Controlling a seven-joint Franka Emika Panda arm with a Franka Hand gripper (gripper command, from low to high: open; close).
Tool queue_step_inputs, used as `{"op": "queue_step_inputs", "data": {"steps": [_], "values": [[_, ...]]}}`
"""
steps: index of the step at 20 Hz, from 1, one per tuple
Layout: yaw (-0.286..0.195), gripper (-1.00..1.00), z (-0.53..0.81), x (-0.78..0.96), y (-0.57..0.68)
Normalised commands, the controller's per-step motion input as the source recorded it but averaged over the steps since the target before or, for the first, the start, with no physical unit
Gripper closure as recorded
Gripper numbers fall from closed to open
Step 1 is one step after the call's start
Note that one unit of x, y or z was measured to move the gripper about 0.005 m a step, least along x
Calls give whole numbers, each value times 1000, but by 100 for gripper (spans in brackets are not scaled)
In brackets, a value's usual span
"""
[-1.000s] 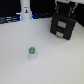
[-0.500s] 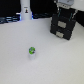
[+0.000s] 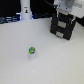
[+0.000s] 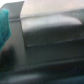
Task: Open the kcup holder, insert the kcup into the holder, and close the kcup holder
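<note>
the kcup holder (image 3: 63, 26) sits at the far side of the white table (image 3: 50, 62), toward the exterior view's right, a black boxy unit with two rectangular panels on its front. the gripper (image 3: 65, 18) hangs right over it, the pale arm body above and the dark fingers (image 3: 56, 20) down against the top of the holder's front; whether they are apart or pressed together i cannot tell, since the picture is too coarse. the wrist view is blurred (a dark box edge (image 4: 47, 31) fills most of it, with a teal patch at one side), so it settles nothing about the claw. the kcup (image 3: 32, 50) stands alone on the bare table, green top up, well apart from the holder and nearer the camera, toward the exterior view's left. a white upright object (image 3: 25, 10) stands at the back edge
</note>
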Motion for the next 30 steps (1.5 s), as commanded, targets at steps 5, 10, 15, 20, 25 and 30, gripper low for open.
{"op": "queue_step_inputs", "data": {"steps": [5,10,15,20,25,30], "values": [[7,-100,-433,-388,46],[-6,100,-112,-157,18],[-1,100,-14,7,-8],[-5,100,-18,12,-6],[-10,100,-14,62,-13],[-45,100,111,602,-119]]}}
